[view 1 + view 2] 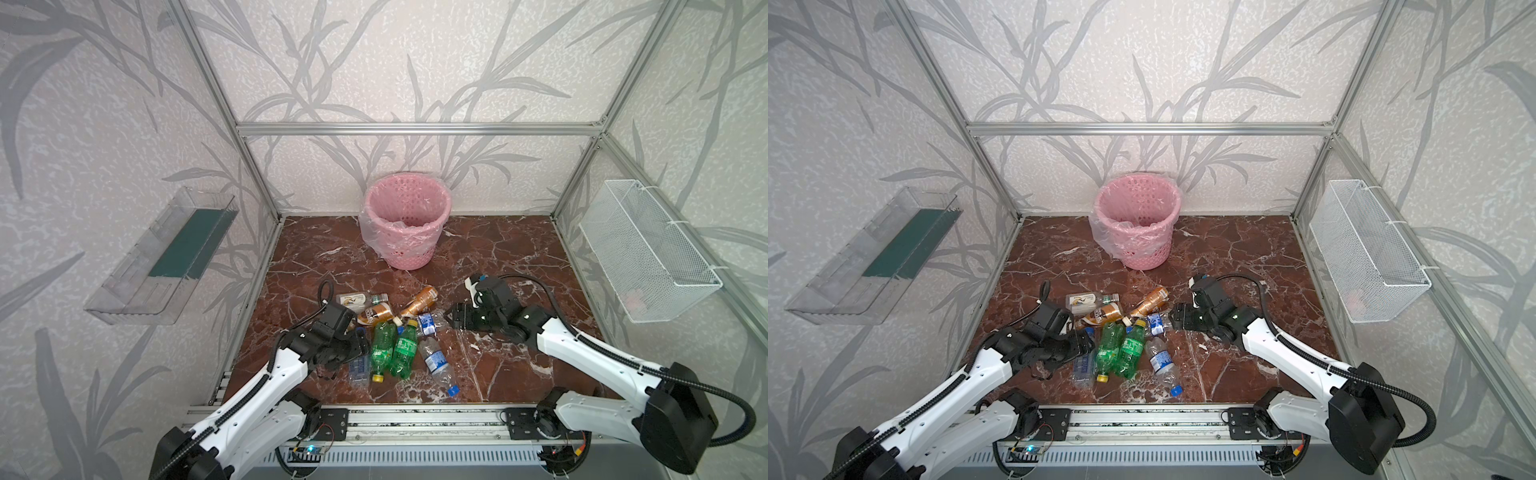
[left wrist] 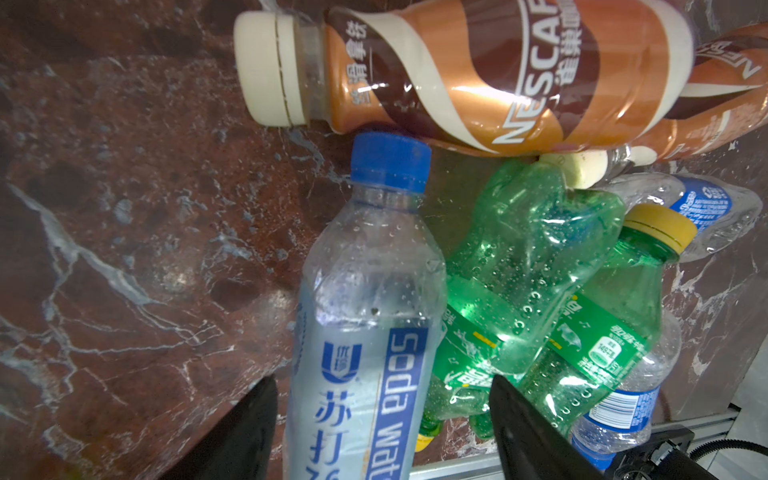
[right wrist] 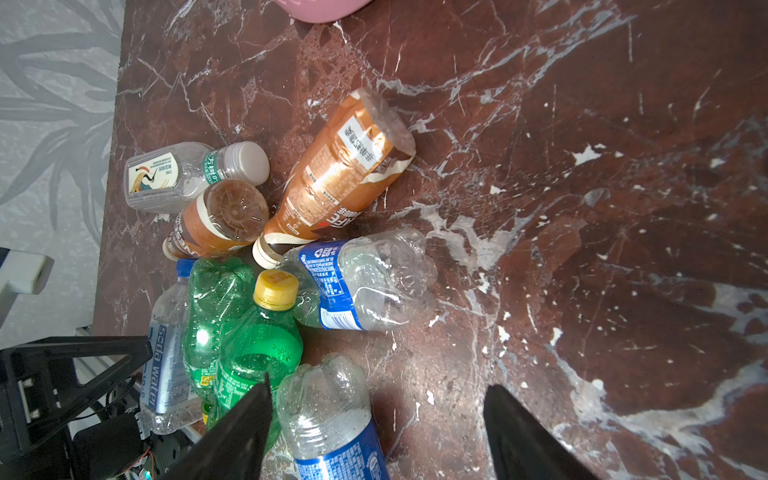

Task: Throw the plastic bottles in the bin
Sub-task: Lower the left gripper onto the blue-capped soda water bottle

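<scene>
Plastic bottles lying heaped at 6 o'clock of the pink bin: picking up, left gripper straddling the soda water bottle with spread jaws, right gripper likewise gaping, next probably needing closing and lifting.

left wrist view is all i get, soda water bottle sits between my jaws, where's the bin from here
Observer: The pink bin stands upright at the far end, well beyond the bottles and not touching them.
Operator: anything in it yet
Observer: No bottle shows inside it in both top views, only its clear liner.
Operator: and the right arm
Observer: The right gripper is at the right edge of the pile with its jaws open, beside a clear blue-labelled bottle, and it holds nothing.
</scene>
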`<state>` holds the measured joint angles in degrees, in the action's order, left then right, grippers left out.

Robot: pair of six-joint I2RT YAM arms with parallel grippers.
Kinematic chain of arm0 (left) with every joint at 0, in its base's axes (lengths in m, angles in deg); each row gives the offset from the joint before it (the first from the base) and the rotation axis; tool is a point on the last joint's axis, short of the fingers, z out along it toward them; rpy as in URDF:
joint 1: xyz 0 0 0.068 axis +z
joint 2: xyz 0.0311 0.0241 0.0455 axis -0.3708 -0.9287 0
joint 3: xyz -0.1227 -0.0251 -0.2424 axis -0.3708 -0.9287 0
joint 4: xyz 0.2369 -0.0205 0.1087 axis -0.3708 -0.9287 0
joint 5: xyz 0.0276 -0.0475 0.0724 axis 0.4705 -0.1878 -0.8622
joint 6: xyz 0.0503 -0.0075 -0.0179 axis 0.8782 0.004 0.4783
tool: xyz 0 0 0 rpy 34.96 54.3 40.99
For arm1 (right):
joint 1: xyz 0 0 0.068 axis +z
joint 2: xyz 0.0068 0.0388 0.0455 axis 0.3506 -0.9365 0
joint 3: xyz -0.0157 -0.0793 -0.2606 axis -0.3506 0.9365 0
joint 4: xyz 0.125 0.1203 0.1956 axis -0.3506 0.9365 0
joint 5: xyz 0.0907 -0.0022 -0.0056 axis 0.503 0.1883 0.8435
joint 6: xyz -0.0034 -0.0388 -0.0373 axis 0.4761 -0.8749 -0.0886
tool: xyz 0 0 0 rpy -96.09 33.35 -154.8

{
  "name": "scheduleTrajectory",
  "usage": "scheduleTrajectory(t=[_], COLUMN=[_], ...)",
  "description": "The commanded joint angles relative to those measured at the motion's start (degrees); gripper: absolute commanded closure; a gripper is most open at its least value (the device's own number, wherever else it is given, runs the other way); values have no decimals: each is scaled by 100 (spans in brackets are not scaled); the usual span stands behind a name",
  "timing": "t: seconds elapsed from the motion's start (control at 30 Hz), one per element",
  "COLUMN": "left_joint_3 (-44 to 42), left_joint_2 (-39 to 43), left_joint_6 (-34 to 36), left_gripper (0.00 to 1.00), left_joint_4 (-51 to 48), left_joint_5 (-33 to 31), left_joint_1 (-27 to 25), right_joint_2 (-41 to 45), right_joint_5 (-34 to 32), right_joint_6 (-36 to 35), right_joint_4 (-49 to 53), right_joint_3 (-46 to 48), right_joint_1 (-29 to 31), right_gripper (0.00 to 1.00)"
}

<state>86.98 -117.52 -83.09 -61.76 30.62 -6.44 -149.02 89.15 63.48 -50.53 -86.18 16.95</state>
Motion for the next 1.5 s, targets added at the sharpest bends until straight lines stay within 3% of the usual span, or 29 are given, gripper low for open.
scheduleTrajectory(t=[0.0,0.83,1.47], left_joint_3=[-44,-168,-291], left_joint_2=[29,-499,-629], left_joint_6=[-166,-368,-414], left_gripper=[20,25,36], left_joint_4=[-94,-147,-71], left_joint_5=[-125,-349,-318], left_joint_1=[-97,-424,-474], right_joint_2=[-52,-175,-185], right_joint_5=[41,85,115], right_joint_6=[-55,-55,-50], right_joint_4=[-107,-270,-359], right_joint_3=[36,141,249], right_joint_1=[29,26,29], right_gripper=[20,22,23])
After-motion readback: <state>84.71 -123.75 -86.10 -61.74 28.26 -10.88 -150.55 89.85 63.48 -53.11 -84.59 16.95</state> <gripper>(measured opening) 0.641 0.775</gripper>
